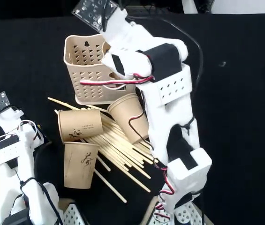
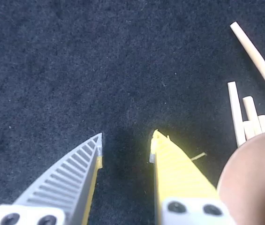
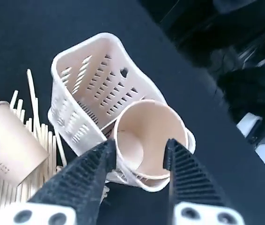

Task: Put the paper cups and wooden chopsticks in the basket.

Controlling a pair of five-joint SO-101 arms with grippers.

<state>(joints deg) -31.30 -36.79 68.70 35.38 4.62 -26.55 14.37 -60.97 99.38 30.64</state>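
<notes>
right gripper (image 3: 141, 147): you have it spread above the basket (image 3: 90, 79), which sits tilted toward the tabletop's far edge. one paper cup (image 3: 146, 136) rests in the basket's mouth, between the fingers (image 3: 94, 173); can't tell if they touch it. left gripper (image 2: 125, 138): spread, empty, over bare tabletop (image 2: 76, 56) near the left edge. you'll find three more cups (image 1: 79, 124) lying on the chopsticks (image 1: 120, 145) mid-tabletop, outside the basket.

Paper cups (image 1: 79, 124) among scattered chopsticks (image 1: 123, 150), basket (image 1: 87, 70) just behind them
</notes>
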